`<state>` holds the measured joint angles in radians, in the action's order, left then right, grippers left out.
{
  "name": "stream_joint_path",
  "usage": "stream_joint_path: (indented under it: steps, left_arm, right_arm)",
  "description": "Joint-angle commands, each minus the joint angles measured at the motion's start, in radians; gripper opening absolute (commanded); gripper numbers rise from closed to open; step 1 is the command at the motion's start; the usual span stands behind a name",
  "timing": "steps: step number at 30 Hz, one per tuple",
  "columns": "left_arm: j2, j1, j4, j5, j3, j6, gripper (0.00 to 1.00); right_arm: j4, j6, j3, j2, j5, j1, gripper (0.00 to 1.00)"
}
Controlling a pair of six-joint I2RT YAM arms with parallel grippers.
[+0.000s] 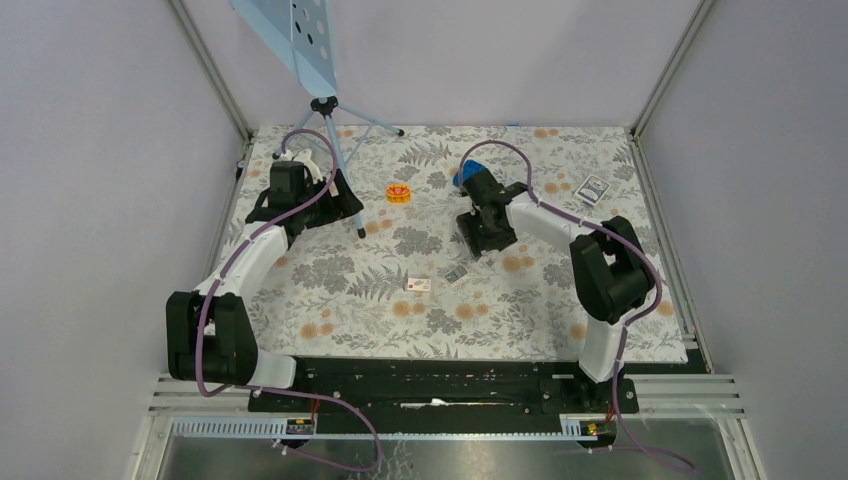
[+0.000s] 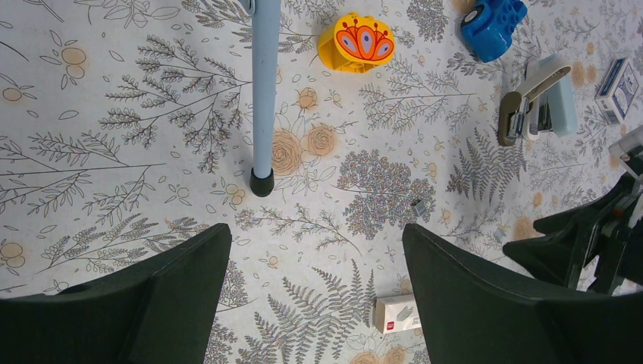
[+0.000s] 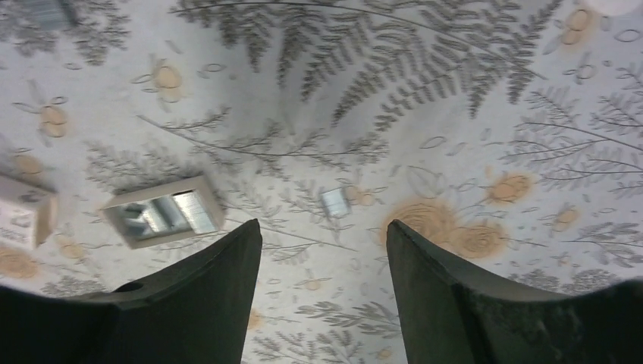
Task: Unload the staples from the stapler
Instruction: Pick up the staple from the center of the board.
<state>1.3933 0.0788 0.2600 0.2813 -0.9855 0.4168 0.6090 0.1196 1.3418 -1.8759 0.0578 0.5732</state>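
Note:
The stapler [image 2: 540,102], pale blue with a grey metal magazine, lies swung open on the floral cloth at the right of the left wrist view. My right arm hides it from above. The staples [image 3: 334,201], a tiny silvery strip, lie loose on the cloth just beyond my right gripper [image 3: 324,224], whose jaws stand open and empty above the cloth. The same strip [image 2: 417,205] shows small in the left wrist view. My left gripper [image 2: 317,229] is wide open and holds nothing, hovering near the tripod foot [image 2: 261,182].
A small white box [image 2: 398,314] with a red mark lies by my left gripper's right finger. An open cardboard tray [image 3: 163,212] holding silvery strips sits left of my right gripper. A yellow toy [image 2: 355,42], a blue toy [image 2: 493,24], a card box [image 1: 593,188] and a tripod [image 1: 325,105] stand further back.

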Motion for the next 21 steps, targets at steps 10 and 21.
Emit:
stream_joint_path:
  steps: [10,21]
  left_arm:
    - [-0.031,-0.001,-0.053,0.021,0.004,0.007,0.87]
    - [-0.036,-0.001,-0.055,0.026,0.004,0.008,0.87]
  right_arm:
    - [0.104,-0.239,0.109,-0.124,-0.045,-0.061,0.61]
    - [0.113,-0.242,0.122,-0.172,-0.110,-0.063,0.50]
